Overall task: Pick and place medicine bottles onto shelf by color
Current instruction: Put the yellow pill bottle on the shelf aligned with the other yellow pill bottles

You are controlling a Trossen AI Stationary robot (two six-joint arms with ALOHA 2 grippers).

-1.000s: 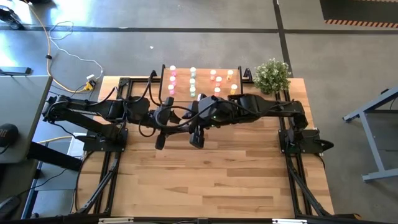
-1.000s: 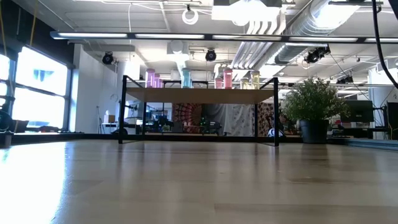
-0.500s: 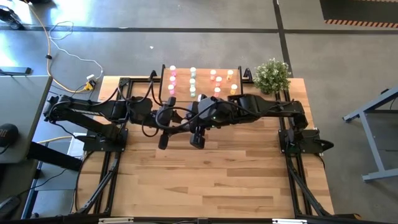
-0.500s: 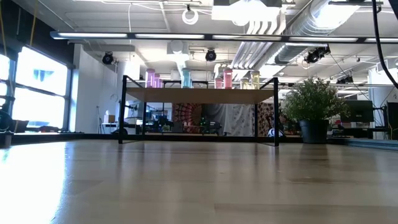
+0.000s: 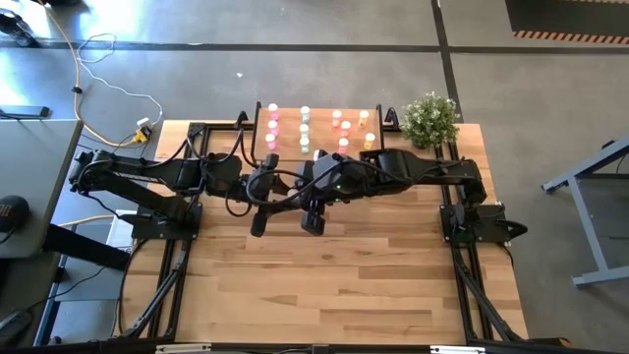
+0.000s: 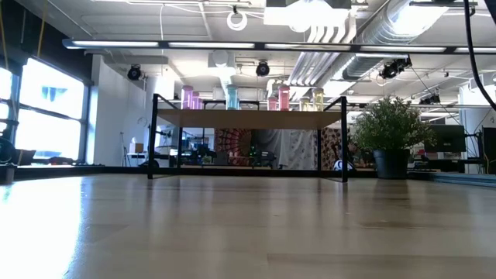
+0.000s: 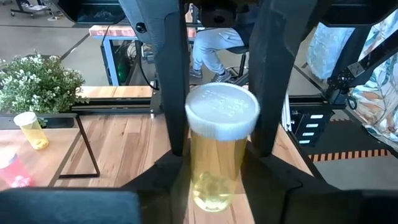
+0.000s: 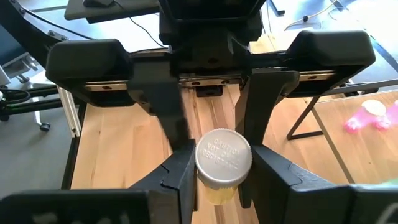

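The shelf [image 5: 316, 131], a light-wood board on thin black legs at the table's far edge, carries upright pale-capped medicine bottles [image 5: 305, 130] in pink, green, red-orange and yellow columns, while one yellow bottle [image 7: 221, 152] stands clamped between the left gripper's [image 7: 217, 134] fingers and also between the right gripper's [image 8: 217, 163].

The light, striped wood-plank desk [image 5: 334, 285] carries two dark black arms. On the pale wooden shelf with thin black legs [image 5: 319, 110] at the far edge, tiny white-capped bottles stand in colour columns: pink bottles [image 5: 272, 126] at left, pale green bottles [image 5: 305, 125] next, red-orange bottles [image 5: 340, 124], then yellow bottles [image 5: 366, 126] at right. A green leafy potted plant [image 5: 430, 118] with whitish flecks sits right of the shelf. The black left hand [image 7: 214, 149] frames a translucent yellow bottle with a white cap [image 7: 219, 155]; the black right hand [image 8: 214, 177] frames the same yellowish bottle with a grey-white embossed cap [image 8: 222, 163]. The floor [image 5: 295, 59] is grey concrete
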